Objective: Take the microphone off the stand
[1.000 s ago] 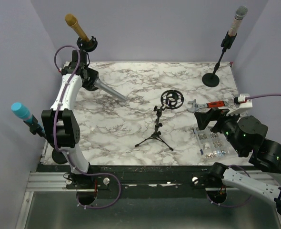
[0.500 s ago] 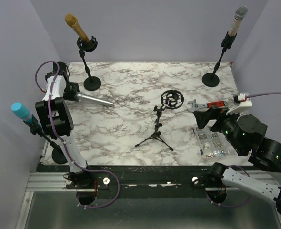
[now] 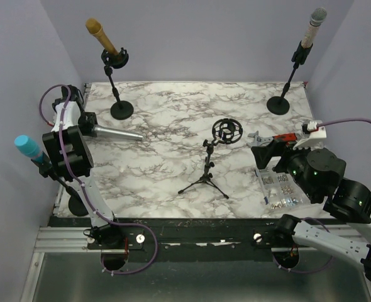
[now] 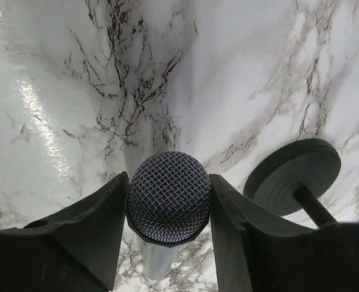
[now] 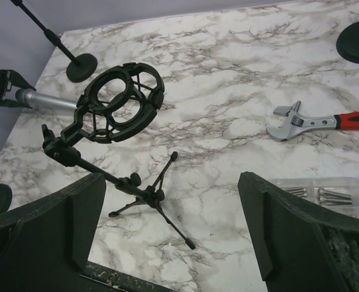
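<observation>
The silver microphone (image 3: 117, 133) with a dark mesh head (image 4: 168, 198) is free of the stand and lies nearly level low over the table's left side. My left gripper (image 3: 88, 130) is shut on its head, one finger on each side (image 4: 168, 185). The small black tripod stand (image 3: 206, 171) stands at the table's middle, and its round shock mount (image 3: 227, 131) is empty. The stand also shows in the right wrist view (image 5: 120, 106). My right gripper (image 3: 265, 151) is open and empty (image 5: 170, 234), to the right of the stand.
A gold microphone (image 3: 102, 36) on a round-base stand (image 3: 122, 111) stands back left, close to my left gripper. A grey microphone (image 3: 312, 26) on a stand is back right. A blue microphone (image 3: 28, 148) is at the left edge. A red-handled wrench (image 3: 275, 139) and a clear screw box (image 3: 280, 187) lie on the right.
My left arm has swung left and nearer with the microphone, from beside the gold microphone's stand to the table's left edge. The right gripper has shifted slightly left.
</observation>
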Controlling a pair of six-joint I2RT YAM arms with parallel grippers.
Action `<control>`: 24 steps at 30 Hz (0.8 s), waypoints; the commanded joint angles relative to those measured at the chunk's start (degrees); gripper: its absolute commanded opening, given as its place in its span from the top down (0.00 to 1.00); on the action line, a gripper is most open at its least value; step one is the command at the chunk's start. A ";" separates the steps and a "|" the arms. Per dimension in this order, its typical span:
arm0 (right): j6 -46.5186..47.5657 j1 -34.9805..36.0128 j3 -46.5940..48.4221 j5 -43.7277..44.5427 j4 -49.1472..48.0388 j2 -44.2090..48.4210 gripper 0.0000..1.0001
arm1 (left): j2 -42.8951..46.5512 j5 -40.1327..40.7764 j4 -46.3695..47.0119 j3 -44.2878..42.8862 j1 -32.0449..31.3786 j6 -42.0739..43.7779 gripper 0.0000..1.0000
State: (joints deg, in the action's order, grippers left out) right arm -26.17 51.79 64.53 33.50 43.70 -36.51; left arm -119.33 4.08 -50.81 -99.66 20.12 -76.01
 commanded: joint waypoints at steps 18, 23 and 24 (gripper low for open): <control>-0.50 0.16 -0.02 -0.79 -1.30 -0.40 0.00 | 0.03 0.03 1.67 0.34 0.02 -1.42 0.40; -0.60 0.16 0.15 -0.38 -0.73 0.33 0.00 | 0.02 -0.21 1.68 0.41 0.06 -1.42 0.26; -0.57 0.23 0.15 -0.30 -0.68 0.47 0.00 | 0.09 -0.25 1.61 0.42 0.05 -1.42 0.23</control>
State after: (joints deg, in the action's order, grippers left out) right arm -26.15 51.79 64.53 33.28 43.29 -37.01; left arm -119.37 4.01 -49.01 -97.76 20.05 -76.99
